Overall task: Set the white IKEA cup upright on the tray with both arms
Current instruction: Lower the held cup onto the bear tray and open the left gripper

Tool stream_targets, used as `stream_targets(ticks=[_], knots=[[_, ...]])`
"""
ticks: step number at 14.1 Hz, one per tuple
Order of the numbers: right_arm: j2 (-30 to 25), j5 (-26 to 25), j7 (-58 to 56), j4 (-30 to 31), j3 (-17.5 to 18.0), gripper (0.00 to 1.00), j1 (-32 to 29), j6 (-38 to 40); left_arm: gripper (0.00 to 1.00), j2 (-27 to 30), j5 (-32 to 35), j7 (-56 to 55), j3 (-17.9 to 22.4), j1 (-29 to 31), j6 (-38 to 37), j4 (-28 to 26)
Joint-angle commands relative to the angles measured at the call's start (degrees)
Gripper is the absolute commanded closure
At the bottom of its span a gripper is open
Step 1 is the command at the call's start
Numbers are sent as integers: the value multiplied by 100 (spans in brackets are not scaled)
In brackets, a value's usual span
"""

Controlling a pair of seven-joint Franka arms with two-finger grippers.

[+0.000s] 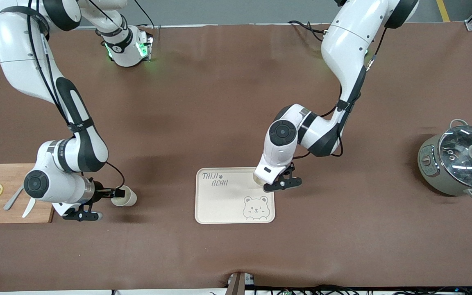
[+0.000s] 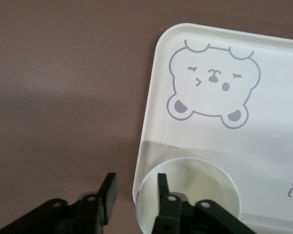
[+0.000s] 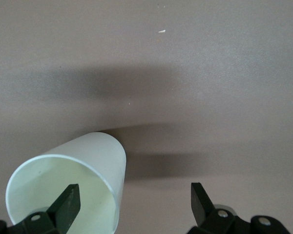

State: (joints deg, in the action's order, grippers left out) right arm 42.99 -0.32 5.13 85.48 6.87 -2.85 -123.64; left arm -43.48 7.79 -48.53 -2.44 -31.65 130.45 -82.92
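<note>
— Two cups? Where are your grippers?

— My left gripper [image 2: 134, 187] is spread, one finger inside an upright white cup [image 2: 188, 195] on the tray [image 1: 223, 200] corner, near the middle of the surface. My right gripper [image 3: 134, 202] is wide too, one finger inside an upright white cup [image 3: 71, 187] on the surface beside the cutting board [image 1: 12, 178], at my right arm's end.
</note>
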Motion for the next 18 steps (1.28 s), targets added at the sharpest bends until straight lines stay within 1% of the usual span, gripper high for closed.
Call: stream_targets(ticks=[1, 3, 4, 5, 6, 8, 9, 10, 11, 12, 13, 15, 18], knots=[[25, -100, 120, -5, -10, 0, 39, -81, 0, 129, 127, -253, 24, 9, -125, 127], [25, -100, 120, -14, -10, 0, 48, -81, 0, 295, -31, -253, 24, 53, -256, 136], [25, -100, 120, -23, -10, 3, 48, -73, 0, 375, -66, -244, 16, 132, -335, 162], [25, -100, 120, -23, -2, 23, 48, -73, 0, 445, -110, -227, 16, 219, -449, 267], [25, -92, 128, -31, -2, 40, 48, -73, 0, 480, -119, -209, 16, 281, -598, 337], [25, -65, 128, -40, -2, 58, 66, -64, 0, 577, -119, -157, -28, 465, -661, 373], [25, -65, 128, -49, -2, 69, 66, -64, 0, 691, -172, 87, -46, 623, -653, 373], [25, -65, 128, -49, -2, 82, 66, -64, 0, 796, -285, 586, -46, 764, -679, 338], [25, -65, 128, -58, -2, 92, 74, -64, 0, 876, -426, 1173, -37, 930, -757, 321], [25, -74, 128, -58, -2, 97, 83, -64, 0, 902, -479, 1736, -37, 1132, -906, 321], [25, -83, 128, -58, -2, 100, 83, -64, 0, 964, -488, 2307, -37, 1352, -1012, 303], [25, -83, 128, -67, -2, 100, 109, -64, 0, 1008, -497, 3057, -37, 1748, -1118, 268], [25, -65, 128, -84, -2, 100, 109, -64, 0, 886, -480, 3769, -37, 2240, -1014, 233]])
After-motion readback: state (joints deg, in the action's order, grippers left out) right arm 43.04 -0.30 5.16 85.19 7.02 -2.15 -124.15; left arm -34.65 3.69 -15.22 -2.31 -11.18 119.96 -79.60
